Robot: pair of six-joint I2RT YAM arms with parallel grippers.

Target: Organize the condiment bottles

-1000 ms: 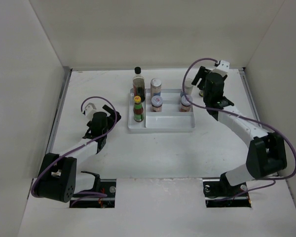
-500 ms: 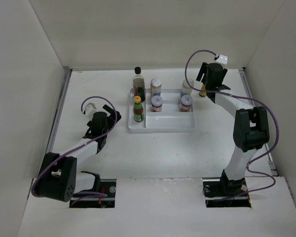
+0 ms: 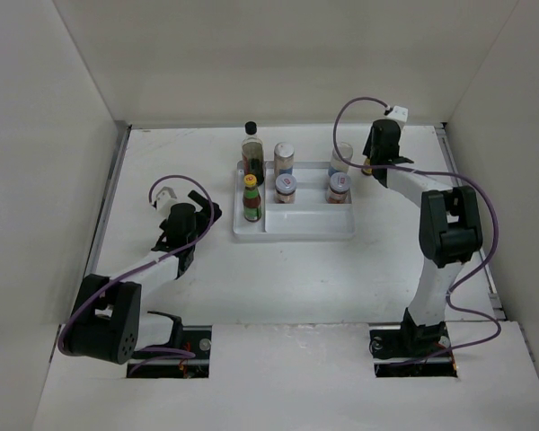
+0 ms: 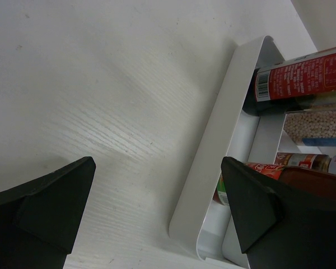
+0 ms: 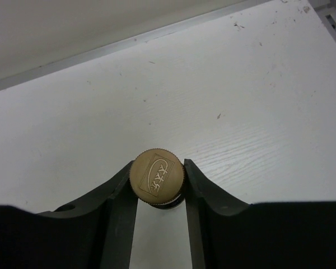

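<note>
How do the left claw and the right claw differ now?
The left claw stands wide open, holding nothing; the right claw grips the small gold-capped bottle at its cap. The left claw is left of the white tray; the right claw is beyond its far right corner. Both are black.

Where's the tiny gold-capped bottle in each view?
Top external: tiny bottle just right of the white tray, at the right gripper.
Left wrist: not in it.
Right wrist: tiny bottle low centre, cap pinched between the jaws.
Shared landmark: right gripper, top and right wrist.
</note>
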